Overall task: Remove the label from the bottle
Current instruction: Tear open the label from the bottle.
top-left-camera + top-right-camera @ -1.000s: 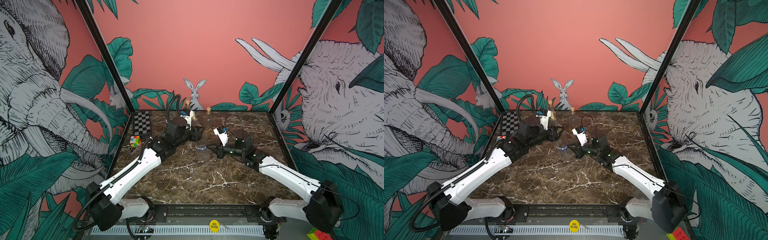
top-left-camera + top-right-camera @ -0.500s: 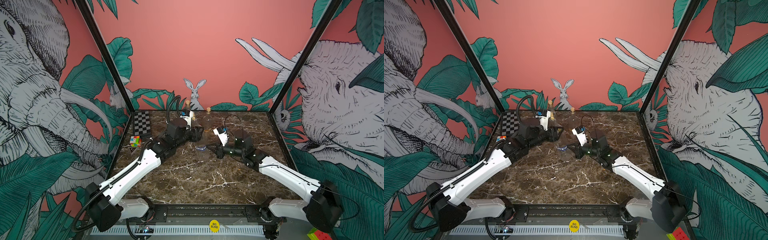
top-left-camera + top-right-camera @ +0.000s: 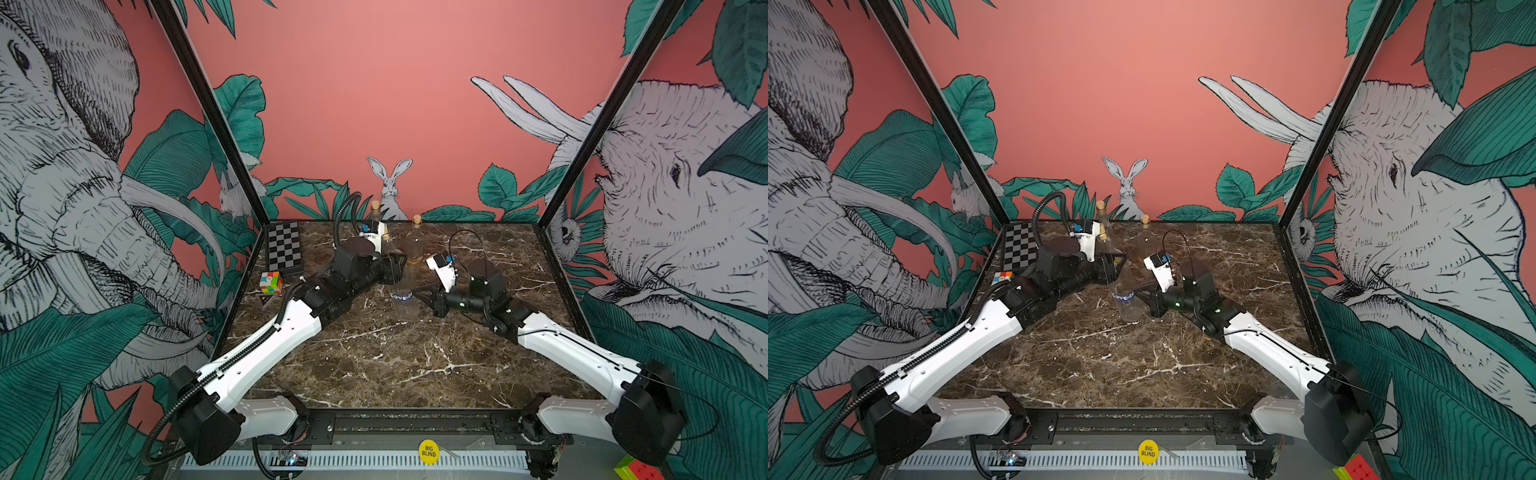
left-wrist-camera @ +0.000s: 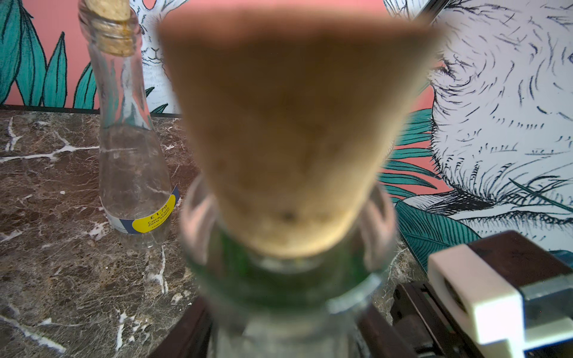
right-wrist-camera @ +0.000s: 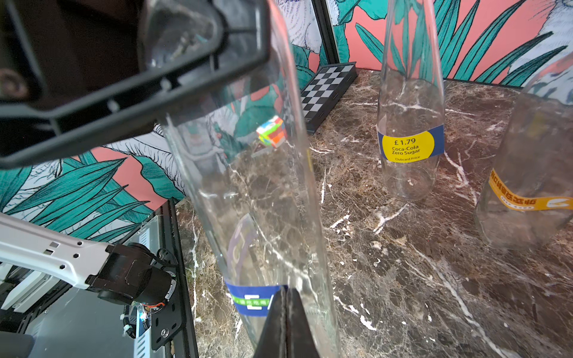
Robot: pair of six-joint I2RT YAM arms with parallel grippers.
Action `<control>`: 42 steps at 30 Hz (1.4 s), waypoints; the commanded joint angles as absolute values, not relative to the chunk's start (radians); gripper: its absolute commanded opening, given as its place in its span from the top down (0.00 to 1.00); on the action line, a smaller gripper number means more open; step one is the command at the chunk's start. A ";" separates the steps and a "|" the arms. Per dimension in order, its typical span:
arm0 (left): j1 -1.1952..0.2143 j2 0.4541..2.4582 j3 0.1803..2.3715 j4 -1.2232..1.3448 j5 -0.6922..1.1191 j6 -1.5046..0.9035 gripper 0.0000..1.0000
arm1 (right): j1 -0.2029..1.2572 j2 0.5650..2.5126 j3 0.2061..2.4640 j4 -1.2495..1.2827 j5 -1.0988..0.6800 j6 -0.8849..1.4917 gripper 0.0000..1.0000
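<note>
Marble tabletop (image 3: 395, 361) unchanged: left fingers (image 3: 399, 264) clamp bottle (image 5: 263, 192), right fingers (image 5: 276, 325) seemingly pinch label (image 5: 248, 299).

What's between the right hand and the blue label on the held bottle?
Nothing. In the right wrist view, the shut right hand touches the blue label directly.

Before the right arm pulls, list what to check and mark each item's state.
1. Left end effector clamped on the bottle's upper part: ok.
2. Right end effector shut, tips at the label: ok.
3. Label edge caught between those tips: cannot tell; the wrist view shows them against the label's edge, not what is inside.
4. Label lifted from the glass: not ok; it lies wrapped round the bottle.
5. Other bottles apart from the held one: ok.
</note>
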State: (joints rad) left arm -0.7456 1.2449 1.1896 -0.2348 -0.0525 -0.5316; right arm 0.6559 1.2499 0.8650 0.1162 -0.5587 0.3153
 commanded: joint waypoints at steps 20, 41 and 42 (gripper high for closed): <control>-0.765 1.197 1.186 -0.197 -0.130 -0.560 1.00 | 0.667 1.240 0.862 0.175 -0.557 0.325 1.00; -0.770 1.193 1.181 -0.209 -0.191 -0.589 1.00 | 0.667 1.239 0.859 0.175 -0.558 0.328 1.00; -0.770 1.193 1.180 -0.209 -0.190 -0.590 1.00 | 0.667 1.239 0.860 0.175 -0.559 0.329 1.00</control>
State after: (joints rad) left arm -0.7673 1.2411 1.1820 -0.2379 -0.1669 -0.5674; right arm 0.6586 1.2499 0.8650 0.1234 -0.5568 0.3229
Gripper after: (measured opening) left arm 0.584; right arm 0.047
